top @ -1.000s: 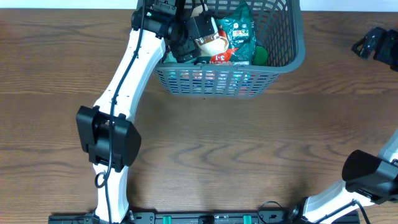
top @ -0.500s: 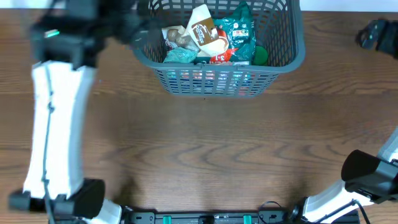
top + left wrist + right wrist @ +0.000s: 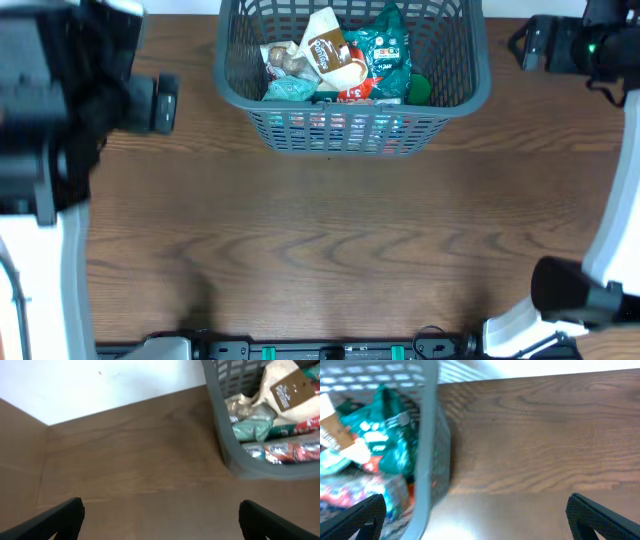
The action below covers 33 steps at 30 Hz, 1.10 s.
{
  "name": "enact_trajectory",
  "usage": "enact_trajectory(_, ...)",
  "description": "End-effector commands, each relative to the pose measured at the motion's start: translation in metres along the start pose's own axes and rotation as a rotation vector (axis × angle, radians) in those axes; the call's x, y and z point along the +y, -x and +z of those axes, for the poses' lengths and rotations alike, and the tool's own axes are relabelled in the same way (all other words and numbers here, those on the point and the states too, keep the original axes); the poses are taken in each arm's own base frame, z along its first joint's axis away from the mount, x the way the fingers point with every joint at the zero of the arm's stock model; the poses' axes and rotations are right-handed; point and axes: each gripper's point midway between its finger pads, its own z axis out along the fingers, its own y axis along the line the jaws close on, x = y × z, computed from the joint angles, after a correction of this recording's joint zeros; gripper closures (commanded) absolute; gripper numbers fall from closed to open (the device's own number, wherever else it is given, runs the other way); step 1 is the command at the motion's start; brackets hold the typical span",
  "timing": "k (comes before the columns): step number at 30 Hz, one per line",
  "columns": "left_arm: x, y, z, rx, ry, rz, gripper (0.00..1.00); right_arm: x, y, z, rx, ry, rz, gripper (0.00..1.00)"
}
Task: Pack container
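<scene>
- The desk [image 3: 330, 250] is brown wood and carries the one basket.
- The basket [image 3: 350, 135] is dark grey with slotted walls. It stands upright with its open top upward, ahead and to the right of the left hand and just to the left of the right hand. Its near wall runs left to right in the overhead view. The far end is cut off there, so I cannot tell the long axis for sure.
- The left hand [image 3: 160, 520] has its two fingers spread wide and holds nothing, with bare desk between them.
- The right hand [image 3: 477, 520] is also spread wide and empty, beside the basket's outer wall.
- Inside the basket lie at least five packets: a green packet [image 3: 388, 50], a brown-and-white bag [image 3: 330, 52], a red packet [image 3: 355, 95], a teal packet [image 3: 290, 90] and a tan packet [image 3: 283, 62]. They are piled together and overlapping, so I cannot tell the exact number.
</scene>
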Motion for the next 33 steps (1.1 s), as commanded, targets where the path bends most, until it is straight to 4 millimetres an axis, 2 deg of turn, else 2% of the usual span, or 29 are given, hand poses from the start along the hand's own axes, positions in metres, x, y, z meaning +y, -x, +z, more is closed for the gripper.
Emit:
enact_trajectory(1,-0.005,-0.030,-0.002,0.009,0.009,-0.025,0.01,-0.001,-0.006,-0.039,-0.044,-0.069,-0.009,0.01)
enact_trajectory(5,-0.021,-0.067,0.006,-0.025,-0.016,-0.024,0.01,0.003,-0.025,-0.061,-0.051,-0.080,0.003,0.01)
enact_trajectory(8,-0.033,-0.094,0.013,-0.078,-0.017,-0.002,0.01,0.003,-0.046,-0.068,-0.072,-0.088,0.023,0.01)
enact_trajectory(13,-0.046,-0.138,0.022,-0.136,-0.005,-0.001,0.01,0.014,-0.100,-0.059,-0.126,-0.076,-0.047,0.01)
enact_trajectory(16,-0.051,-0.157,0.030,-0.177,0.006,-0.002,0.01,0.025,-0.134,-0.050,-0.178,-0.046,-0.100,0.01)
enact_trajectory(20,-0.055,-0.173,0.038,-0.206,0.013,-0.003,0.01,0.034,-0.177,-0.041,-0.213,-0.013,-0.132,0.01)
enact_trajectory(24,-0.059,-0.186,0.050,-0.192,0.010,-0.003,0.01,0.033,-0.224,-0.023,-0.173,-0.004,-0.141,0.01)
enact_trajectory(29,-0.060,-0.191,0.052,-0.179,0.007,-0.002,0.02,0.030,-0.258,-0.004,-0.080,-0.002,-0.139,0.01)
enact_trajectory(33,-0.061,-0.195,0.053,-0.162,0.002,-0.002,0.01,0.028,-0.284,0.003,0.022,-0.004,-0.136,0.01)
